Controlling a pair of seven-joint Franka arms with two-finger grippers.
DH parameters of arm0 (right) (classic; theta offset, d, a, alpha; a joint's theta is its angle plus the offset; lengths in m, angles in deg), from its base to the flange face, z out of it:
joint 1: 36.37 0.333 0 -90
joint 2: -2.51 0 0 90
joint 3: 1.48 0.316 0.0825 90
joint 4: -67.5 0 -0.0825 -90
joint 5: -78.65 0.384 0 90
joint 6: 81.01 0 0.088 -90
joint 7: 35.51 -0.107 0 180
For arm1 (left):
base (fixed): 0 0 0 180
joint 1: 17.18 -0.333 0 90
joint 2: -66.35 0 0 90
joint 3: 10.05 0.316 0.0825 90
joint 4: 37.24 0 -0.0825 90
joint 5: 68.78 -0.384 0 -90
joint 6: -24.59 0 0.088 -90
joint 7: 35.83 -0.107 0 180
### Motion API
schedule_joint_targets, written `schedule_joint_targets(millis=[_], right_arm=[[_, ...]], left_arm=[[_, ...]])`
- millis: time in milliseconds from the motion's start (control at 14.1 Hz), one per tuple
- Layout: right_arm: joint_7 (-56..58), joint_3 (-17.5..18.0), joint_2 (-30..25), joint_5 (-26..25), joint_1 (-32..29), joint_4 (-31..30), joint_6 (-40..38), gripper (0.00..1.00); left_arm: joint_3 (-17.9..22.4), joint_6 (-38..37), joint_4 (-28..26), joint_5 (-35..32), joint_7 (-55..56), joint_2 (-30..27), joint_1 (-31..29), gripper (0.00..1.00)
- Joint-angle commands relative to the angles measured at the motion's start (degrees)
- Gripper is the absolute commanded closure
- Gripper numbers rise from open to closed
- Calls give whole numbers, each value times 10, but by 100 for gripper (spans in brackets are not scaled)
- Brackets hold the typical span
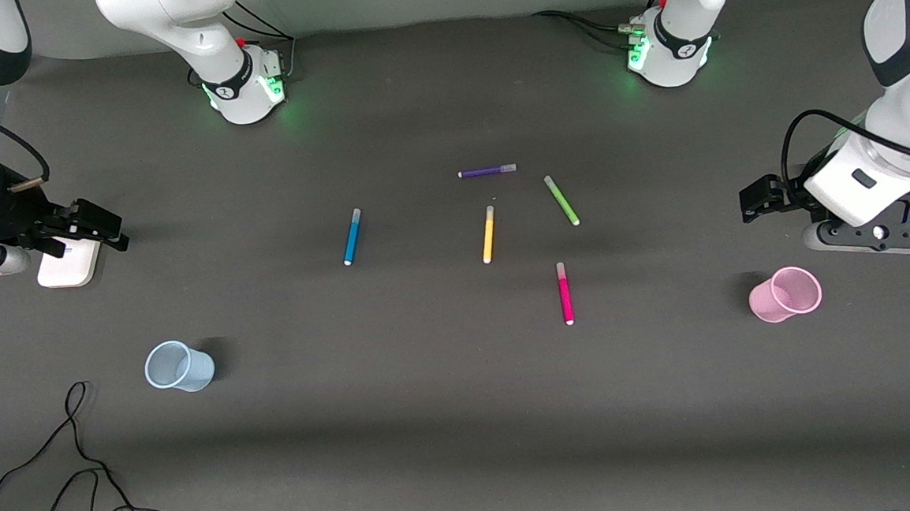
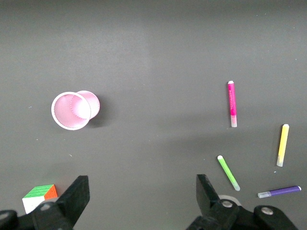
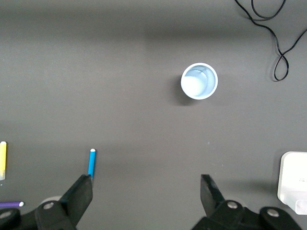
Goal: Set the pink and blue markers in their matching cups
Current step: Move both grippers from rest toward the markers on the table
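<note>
You saw left gripper and right gripper spread wide, empty, waiting at table ends; slim magenta-pink felt-tip marker and slim mid-blue felt-tip marker lay flat, unpicked; translucent pink plastic cup and translucent pale blue plastic cup stood well apart.

Left pincer gapes above table; pink cup apparently upright, empty.

both grippers, left gripper and right gripper, hover spread.

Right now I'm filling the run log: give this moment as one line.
slim pink marker flat on table | slim blue marker flat | translucent pink cup, pale blue cup upright, empty | left gripper, right gripper open, waiting
</note>
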Motion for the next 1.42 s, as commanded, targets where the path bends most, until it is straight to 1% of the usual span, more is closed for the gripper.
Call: schedule_joint_targets(millis=[0, 497, 710, 923, 1065, 1207, 1349], right_arm=[[-8, -1, -4, -5, 5, 9, -28, 0], [-3, 0, 2, -6, 6, 13, -37, 0], [0, 0, 10, -6, 6, 14, -82, 0], [-1, 0, 17, -5, 6, 14, -82, 0], [-1, 1, 27, -1, 7, 15, -82, 0], [-2, 3, 38, 9, 7, 15, -82, 0], [-6, 3, 51, 47, 8, 15, -80, 0]], left_arm=[[0, -4, -2, -3, -8, -6, -1, 1], [0, -6, -7, -1, -8, -8, -1, 1], [-1, -2, -37, 3, -4, -20, 3, 1], [-2, 18, -48, 25, 1, -15, 6, 1], [-4, 44, -71, 30, 3, -15, 7, 1], [-6, 65, -84, 31, 10, -15, 11, 1], [-6, 86, -95, 30, 60, -11, 37, 1]])
